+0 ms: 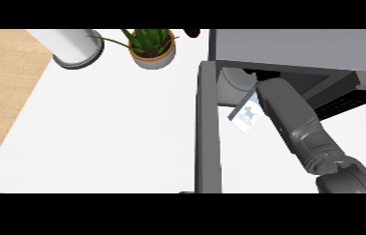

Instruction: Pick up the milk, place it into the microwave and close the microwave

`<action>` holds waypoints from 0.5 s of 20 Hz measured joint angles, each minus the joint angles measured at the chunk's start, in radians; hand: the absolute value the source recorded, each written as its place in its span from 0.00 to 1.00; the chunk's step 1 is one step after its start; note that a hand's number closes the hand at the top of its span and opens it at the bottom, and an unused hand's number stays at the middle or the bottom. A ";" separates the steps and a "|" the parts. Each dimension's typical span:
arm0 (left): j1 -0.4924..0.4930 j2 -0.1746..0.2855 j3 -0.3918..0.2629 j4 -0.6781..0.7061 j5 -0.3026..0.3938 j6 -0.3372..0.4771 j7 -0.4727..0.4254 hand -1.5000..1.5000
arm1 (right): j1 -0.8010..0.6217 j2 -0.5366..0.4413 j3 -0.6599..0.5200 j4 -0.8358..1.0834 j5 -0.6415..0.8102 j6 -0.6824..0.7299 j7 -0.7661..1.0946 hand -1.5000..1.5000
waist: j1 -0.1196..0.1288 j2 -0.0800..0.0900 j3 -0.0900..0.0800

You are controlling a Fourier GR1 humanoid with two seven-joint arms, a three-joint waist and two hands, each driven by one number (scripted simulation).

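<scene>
Head view: milk carton at open microwave mouth, right hand hidden behind forearm, hold untellable

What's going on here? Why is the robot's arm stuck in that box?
The robot's right forearm reaches into the open microwave. Its door hangs out over the white counter. The milk carton is tilted at the microwave's opening, right beside the end of the forearm. The hand is hidden, so I cannot tell whether it holds the milk. The door is not yet shut. A potted plant stands at the back.
</scene>
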 measured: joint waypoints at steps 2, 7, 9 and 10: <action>-0.014 -0.001 -0.007 0.008 -0.009 0.004 0.000 0.00 | 0.004 -0.016 -0.008 0.007 -0.003 -0.002 0.000 1.00 | 0.002 0.003 0.000; -0.039 0.001 -0.018 0.024 -0.012 0.009 0.010 0.00 | 0.022 -0.059 -0.013 0.029 0.001 0.007 -0.003 1.00 | 0.008 0.008 0.001; -0.045 0.000 -0.023 0.031 -0.019 0.009 0.010 0.00 | 0.030 -0.068 -0.021 0.036 -0.004 0.010 -0.001 1.00 | 0.013 0.011 0.002; -0.049 -0.005 -0.029 0.033 -0.027 0.013 0.011 0.00 | 0.030 -0.071 -0.023 0.039 -0.005 0.007 0.003 1.00 | 0.014 0.012 0.002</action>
